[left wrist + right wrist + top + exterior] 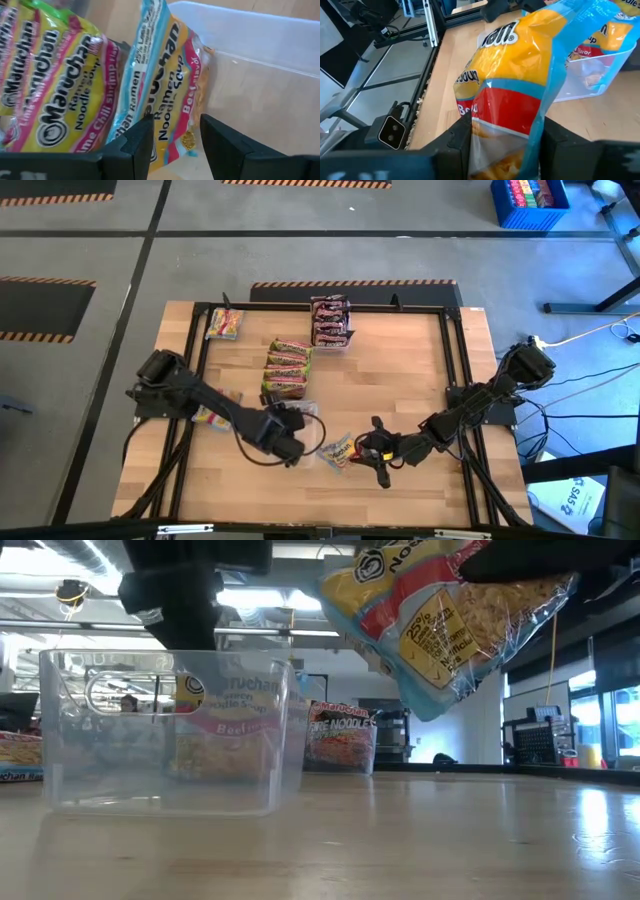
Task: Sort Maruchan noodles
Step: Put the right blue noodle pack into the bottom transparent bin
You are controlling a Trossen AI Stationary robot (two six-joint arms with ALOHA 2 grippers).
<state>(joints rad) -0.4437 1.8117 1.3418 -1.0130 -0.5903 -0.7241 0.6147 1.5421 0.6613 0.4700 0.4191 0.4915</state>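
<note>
My right gripper (362,450) is shut on a yellow, red and blue noodle packet (450,620), which is held in the air near the table's front middle. My left gripper (175,130) stands open above a clear tray (160,730), nothing between its fingers. Inside the tray, a beef packet (165,85) stands on edge. A stack of green-and-orange packets (287,368) lies mid-table, and dark red packets (330,320) sit at the far edge. My right gripper pinches the packet between its two fingers across its red band (505,107). The fingers come from the table's right side, slanting slightly down. The packet is lifted clear of the table, tilted, with its crimped free end (430,705) hanging lowest.
A loose yellow-pink packet (224,324) lies at the far left corner, another (213,416) beneath my left arm. A black frame (452,360) rims the wooden table. Bare wood shows at the centre right (400,380).
</note>
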